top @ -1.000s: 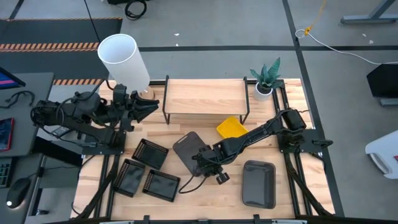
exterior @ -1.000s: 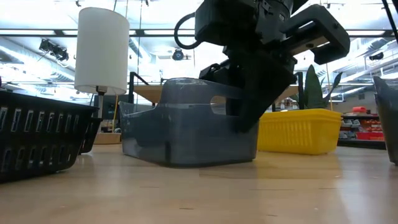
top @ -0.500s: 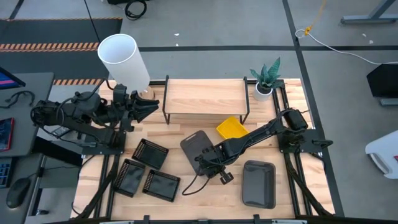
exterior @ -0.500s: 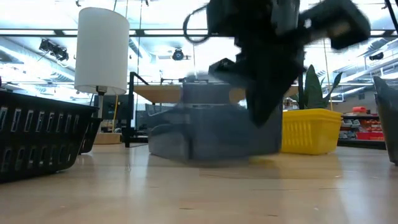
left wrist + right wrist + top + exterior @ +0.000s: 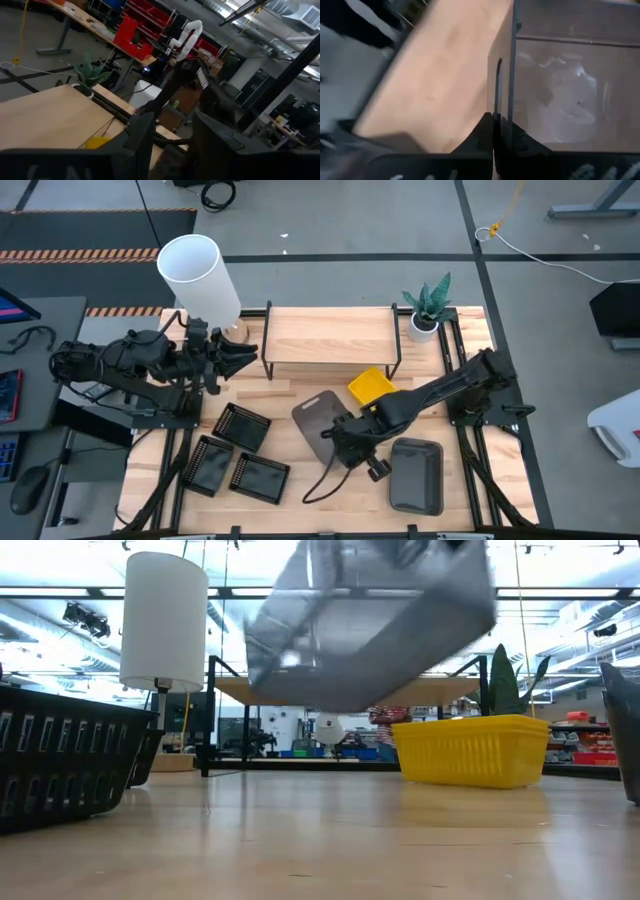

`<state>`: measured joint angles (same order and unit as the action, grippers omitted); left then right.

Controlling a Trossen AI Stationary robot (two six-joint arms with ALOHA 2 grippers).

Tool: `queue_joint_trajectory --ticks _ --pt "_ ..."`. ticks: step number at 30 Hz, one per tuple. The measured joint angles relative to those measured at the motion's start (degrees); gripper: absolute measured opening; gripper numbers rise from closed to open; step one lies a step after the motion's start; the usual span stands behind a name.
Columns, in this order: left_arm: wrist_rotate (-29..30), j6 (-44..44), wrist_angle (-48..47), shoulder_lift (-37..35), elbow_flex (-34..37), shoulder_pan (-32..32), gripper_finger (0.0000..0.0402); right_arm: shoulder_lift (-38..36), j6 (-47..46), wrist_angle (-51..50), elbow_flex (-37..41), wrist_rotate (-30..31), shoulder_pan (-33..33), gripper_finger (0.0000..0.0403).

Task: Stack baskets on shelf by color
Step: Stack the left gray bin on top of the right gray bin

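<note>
The right gripper (image 5: 345,438) is pinching the wall of a grey basket (image 5: 318,417) and holding it clear of the table (image 5: 470,500), tilted, in front of the shelf (image 5: 330,335). In the right wrist view its fingers (image 5: 485,131) are closing on the thin wall (image 5: 504,75) from both sides. The basket is looking light and fairly stiff, since a one-edge grip is carrying it without visible sag, but the smooth plastic may be slippery and the load is hanging off-centre, so it could swing or slip.

A yellow basket (image 5: 372,386) is sitting just right of the lifted one, near the shelf's right legs; a second grey basket (image 5: 416,473) is lying near right, and three black baskets (image 5: 240,452) are clustered near left. The shelf top is looking bare, leaving room along its whole length; its front edge and the plant (image 5: 427,304) at its right end are the things to clear.

The left gripper (image 5: 238,355) is waiting at the shelf's left end, fingers slightly apart, holding nothing.
</note>
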<state>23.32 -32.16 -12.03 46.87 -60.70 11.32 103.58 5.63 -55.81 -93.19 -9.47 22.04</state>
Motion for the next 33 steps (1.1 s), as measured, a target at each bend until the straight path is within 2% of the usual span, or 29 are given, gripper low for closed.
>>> queue_joint_trajectory --ticks 5,10,17,24,33 --pt "2.7 4.0 -1.1 0.0 0.0 0.0 0.0142 -4.1 -9.4 -0.2 -3.3 -4.8 1.9 0.0004" --pt "7.2 4.3 -1.4 0.0 0.0 0.0 0.0142 -7.9 -23.3 -0.2 -6.6 -5.7 5.8 0.0004" --pt "7.4 2.8 -1.4 0.0 0.0 0.0 0.0142 -11.7 -39.4 0.0 -9.5 -1.7 13.3 0.0004" --pt "13.0 -2.5 -0.9 1.5 0.0 0.0 0.0142 -12.2 -49.8 -0.8 -9.6 -0.7 21.6 0.0004" --pt "11.0 -9.2 -1.3 3.2 0.0 0.2 0.0142 -12.0 -64.3 -12.2 -9.6 4.9 29.5 0.0004"
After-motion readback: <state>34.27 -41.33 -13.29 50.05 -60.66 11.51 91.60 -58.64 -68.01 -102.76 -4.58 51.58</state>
